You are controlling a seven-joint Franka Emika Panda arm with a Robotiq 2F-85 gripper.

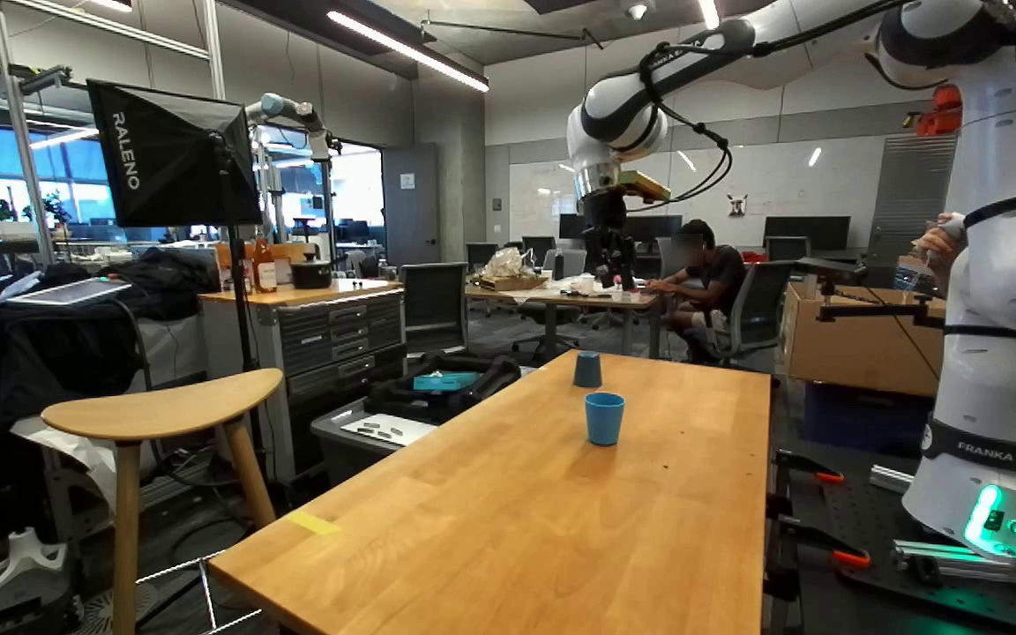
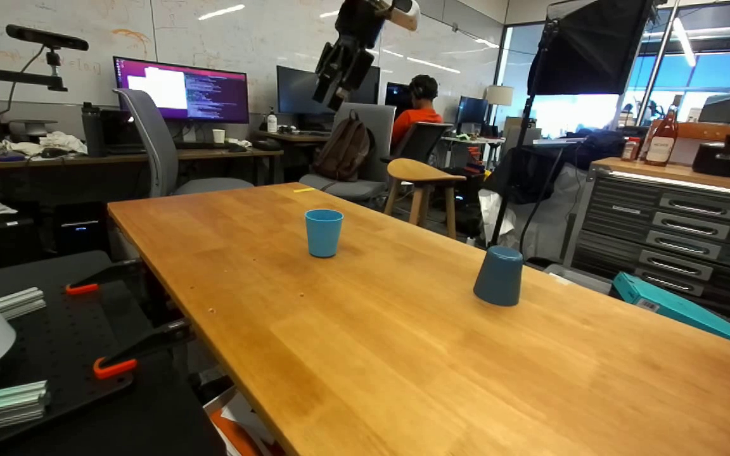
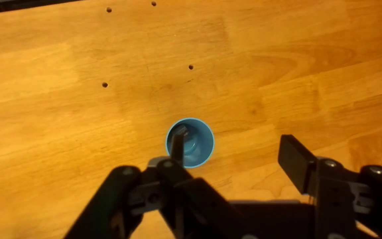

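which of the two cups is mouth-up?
The light blue cup: its open rim faces up, and the wrist view looks inside it. The dark blue cup stands upside down.

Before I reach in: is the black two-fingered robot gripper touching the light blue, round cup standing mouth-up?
Apart. In an exterior view, the gripper hangs high above the light blue cup, with a plain gap between them.

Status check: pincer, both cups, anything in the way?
Pincer open, empty, above table. Light-blue cup upright, something dark inside. Dark-blue cup upside down, apart, probably no obstacle.
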